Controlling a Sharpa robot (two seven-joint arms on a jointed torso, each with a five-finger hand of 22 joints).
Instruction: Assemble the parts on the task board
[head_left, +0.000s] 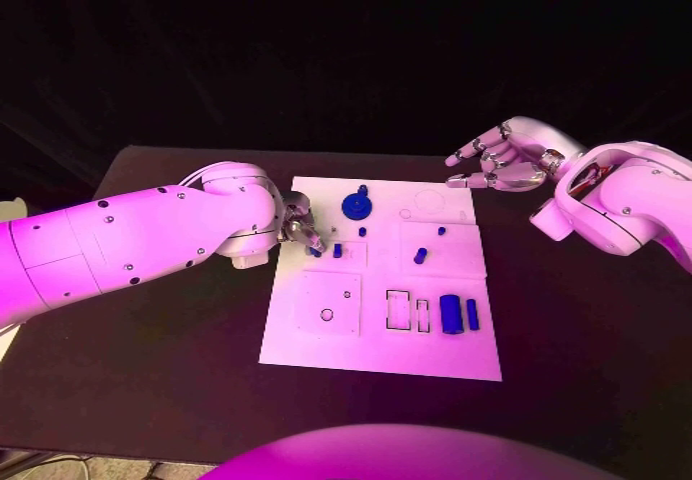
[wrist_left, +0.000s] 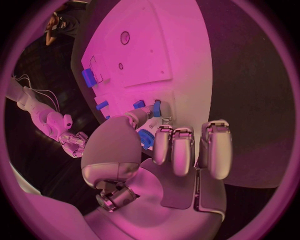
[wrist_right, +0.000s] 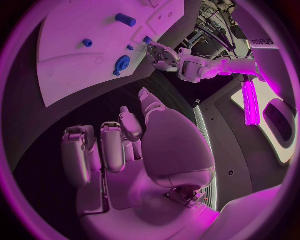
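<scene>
Left hand (head_left: 299, 228) at the task board (head_left: 378, 345) left edge, mid-frame; wrist view shows thumb and a finger pinching a small blue peg (wrist_left: 155, 107), other fingers curled, contact point partly hidden. Right hand (head_left: 502, 160) upper right, off the board's far corner, fingers spread and holding nothing. Blue gear (head_left: 356, 207) at board top; two cylinders (head_left: 451, 314) lower right. Board's lower left is bare.

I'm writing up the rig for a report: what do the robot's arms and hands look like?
Both arms are smooth, rounded white shells dotted with small dark screw holes. The left hand and right hand are silver metal, with jointed fingers ending in rounded pads. Thin cables run near the left wrist.
</scene>
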